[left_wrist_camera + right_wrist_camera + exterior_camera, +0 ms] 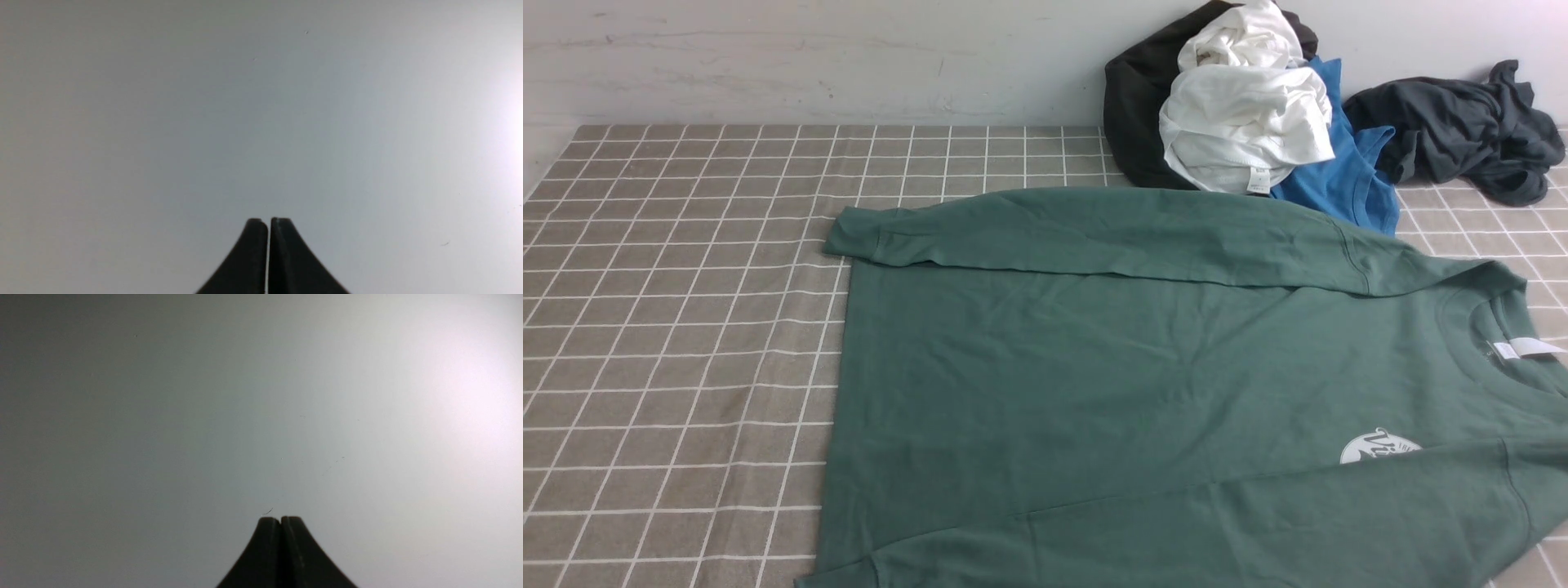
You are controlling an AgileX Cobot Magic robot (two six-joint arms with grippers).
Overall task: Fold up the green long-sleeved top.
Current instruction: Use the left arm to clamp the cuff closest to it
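Teal-green cotton long-sleeved top point(1094, 367) lies flat, collar point(1454, 335) right. Your left gripper point(268, 220) and right gripper point(280, 518) are both closed, empty.

Teal-green top point(1094, 367), white logo point(1376, 447); taupe tablecloth point(686, 327), white grid; white garment point(1241, 122), blue T-shirt point(1356, 188), dark grey garment point(1462, 131)

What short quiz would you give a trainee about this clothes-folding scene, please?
1. True or false: the green long-sleeved top lies with its collar toward the robot's left.
2. Which garment lies on top of the pile behind it? A white garment; B blue T-shirt; C dark grey garment.
3. Fill in: the left gripper and right gripper are both ____.
Key: 1 false; 2 A; 3 shut.
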